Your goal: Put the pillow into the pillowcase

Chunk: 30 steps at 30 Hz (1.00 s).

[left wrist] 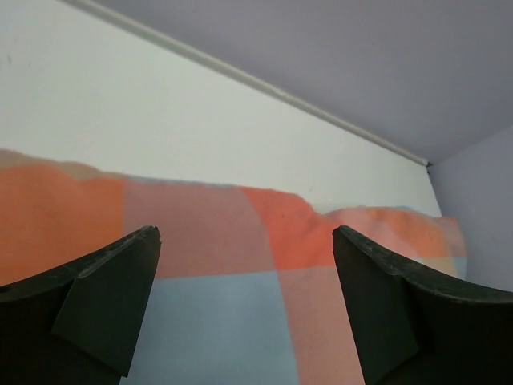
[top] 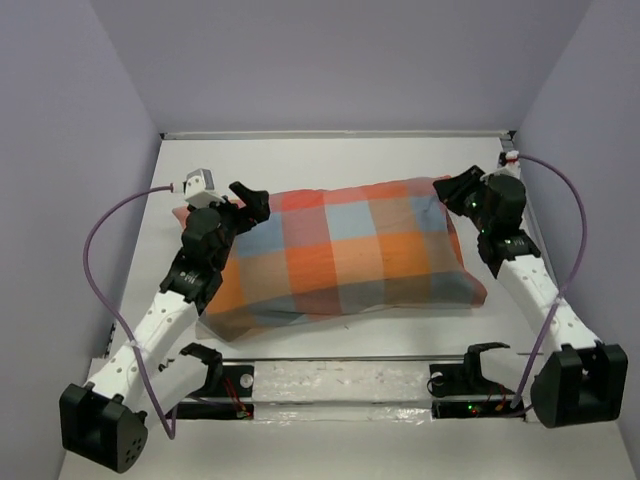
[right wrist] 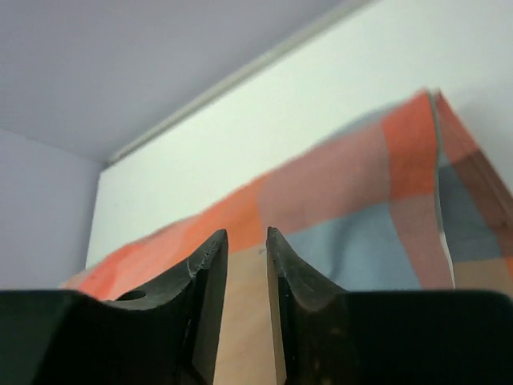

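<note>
Left claw (left wrist: 244, 241) released, right claw (right wrist: 246, 237) nearly clenched, hold unclear; pillowcase (top: 345, 255) ahead could be dragged askew if snagged

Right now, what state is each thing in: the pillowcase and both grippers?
Pillowcase: plump and filled, lying flat; no white pillow showing.
Left gripper: fingers wide open, empty, at the case's left end.
Right gripper: fingers almost together with a narrow gap, nothing seen pinched, at the case's far right corner.
</note>
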Available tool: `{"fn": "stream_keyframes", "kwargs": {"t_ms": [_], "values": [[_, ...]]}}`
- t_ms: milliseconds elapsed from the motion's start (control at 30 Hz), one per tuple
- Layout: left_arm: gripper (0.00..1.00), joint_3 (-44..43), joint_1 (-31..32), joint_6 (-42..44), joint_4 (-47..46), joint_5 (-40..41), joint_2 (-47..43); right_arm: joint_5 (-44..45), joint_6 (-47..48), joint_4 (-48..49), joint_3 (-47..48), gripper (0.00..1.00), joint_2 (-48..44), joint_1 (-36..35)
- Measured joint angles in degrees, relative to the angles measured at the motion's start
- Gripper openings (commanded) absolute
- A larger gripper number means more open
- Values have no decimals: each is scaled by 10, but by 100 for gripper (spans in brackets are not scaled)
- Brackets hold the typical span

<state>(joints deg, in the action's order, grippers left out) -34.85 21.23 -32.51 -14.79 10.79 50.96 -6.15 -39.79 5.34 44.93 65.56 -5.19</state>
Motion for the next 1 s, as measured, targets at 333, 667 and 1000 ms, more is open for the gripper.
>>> {"fn": "stream_keyframes", "kwargs": {"t_ms": [333, 667, 1000], "values": [[99, -181, 1, 96, 98, -45, -154, 80, 75, -106, 201, 100, -253, 0], [99, -318, 1, 129, 133, -131, -187, 99, 119, -119, 306, 100, -391, 0], [99, -372, 1, 156, 158, -131, -262, 101, 143, -123, 304, 99, -426, 0]]}}
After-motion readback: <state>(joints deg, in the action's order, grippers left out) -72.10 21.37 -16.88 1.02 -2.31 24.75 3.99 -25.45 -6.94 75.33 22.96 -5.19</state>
